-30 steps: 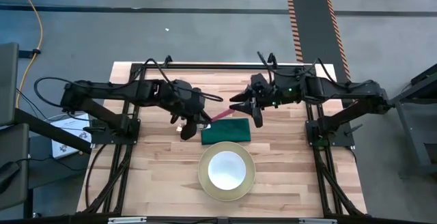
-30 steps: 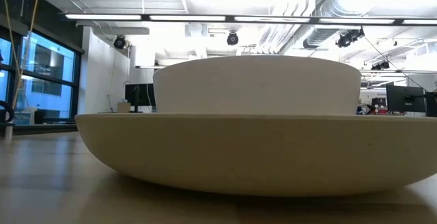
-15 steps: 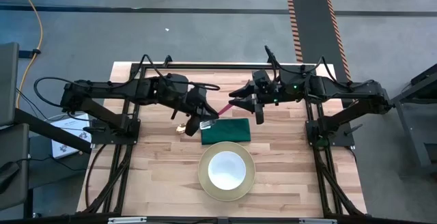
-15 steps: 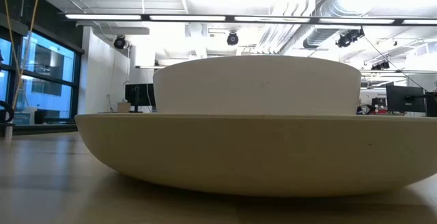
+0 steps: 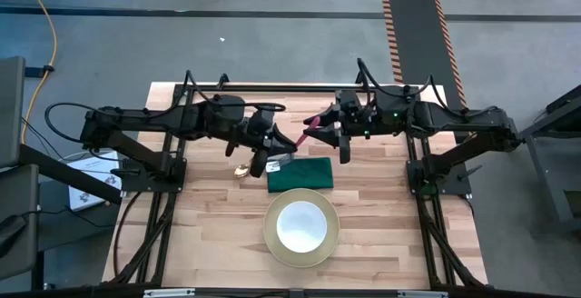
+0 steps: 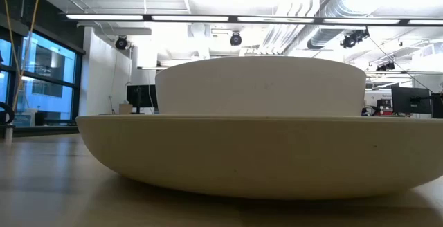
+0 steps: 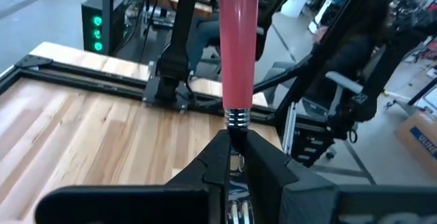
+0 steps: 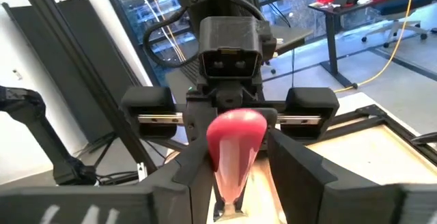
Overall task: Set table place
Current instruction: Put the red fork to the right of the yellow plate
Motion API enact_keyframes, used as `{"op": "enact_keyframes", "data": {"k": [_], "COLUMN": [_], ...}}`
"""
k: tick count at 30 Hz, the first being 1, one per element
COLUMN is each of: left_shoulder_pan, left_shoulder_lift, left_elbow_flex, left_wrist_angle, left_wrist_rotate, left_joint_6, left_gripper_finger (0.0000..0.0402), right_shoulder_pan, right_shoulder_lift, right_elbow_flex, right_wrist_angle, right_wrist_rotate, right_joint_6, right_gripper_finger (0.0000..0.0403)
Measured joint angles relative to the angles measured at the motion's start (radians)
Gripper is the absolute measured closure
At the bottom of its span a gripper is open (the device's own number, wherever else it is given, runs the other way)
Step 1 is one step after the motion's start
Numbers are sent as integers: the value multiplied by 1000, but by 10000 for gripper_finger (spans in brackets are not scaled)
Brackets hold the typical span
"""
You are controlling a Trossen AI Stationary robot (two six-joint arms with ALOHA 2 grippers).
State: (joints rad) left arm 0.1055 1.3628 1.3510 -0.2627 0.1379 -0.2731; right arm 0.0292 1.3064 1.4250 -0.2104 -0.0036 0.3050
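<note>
In the high view my left gripper [image 5: 270, 155] is shut on the pink-handled fork [image 5: 300, 141], above the table just beyond the dark green napkin [image 5: 300, 174]. The fork's pink handle [image 7: 239, 46] points at my right gripper [image 5: 320, 132]. That gripper is open, with its fingers [image 8: 194, 162] on either side of the handle's free end [image 8: 235, 138]. The gold spoon bowl [image 5: 241, 172] lies on the wood left of the napkin; its handle is hidden under my left arm. The white bowl [image 5: 301, 225] sits in the pale yellow plate [image 5: 272, 242] nearer the table's near edge. My left gripper pinches the fork's metal neck [image 7: 236, 161], just below the ribbed collar at the foot of the pink handle, between its two fingertips. The fingers lie along the fork. The fork is lifted clear of the table, and its handle sticks out beyond the fingertips toward my right gripper.
The black metal frame [image 5: 272, 89] runs along the table's far edge, with arm mounts at both sides. In the low view the plate [image 6: 256, 151] and bowl [image 6: 259, 85] fill the middle and lower part of the picture, and both grippers are out of frame. Bare wood [image 5: 209, 225] lies left and right of the plate.
My left gripper, shut on the fork, has risen from the napkin's far edge and moved toward the table's far right. It turned so that the pink handle points at my right gripper. My right gripper shifted slightly toward the far edge, and the handle's end now lies between its fingers.
</note>
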Motion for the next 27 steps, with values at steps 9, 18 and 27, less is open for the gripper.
{"op": "enact_keyframes", "data": {"k": [9, 18, 27], "left_shoulder_pan": [0, 0, 0], "left_shoulder_lift": [0, 0, 0], "left_elbow_flex": [0, 0, 0], "left_wrist_angle": [79, 150, 168], "left_wrist_rotate": [1, 0, 0], "left_joint_6": [-29, -48, -49], "left_gripper_finger": [374, 374, 374], "right_shoulder_pan": [0, 0, 0], "right_shoulder_lift": [0, 0, 0], "right_elbow_flex": [0, 0, 0], "right_wrist_angle": [36, 86, 112], "right_wrist_rotate": [12, 11, 7], "right_joint_6": [-26, -44, -55], "right_gripper_finger": [291, 318, 334]}}
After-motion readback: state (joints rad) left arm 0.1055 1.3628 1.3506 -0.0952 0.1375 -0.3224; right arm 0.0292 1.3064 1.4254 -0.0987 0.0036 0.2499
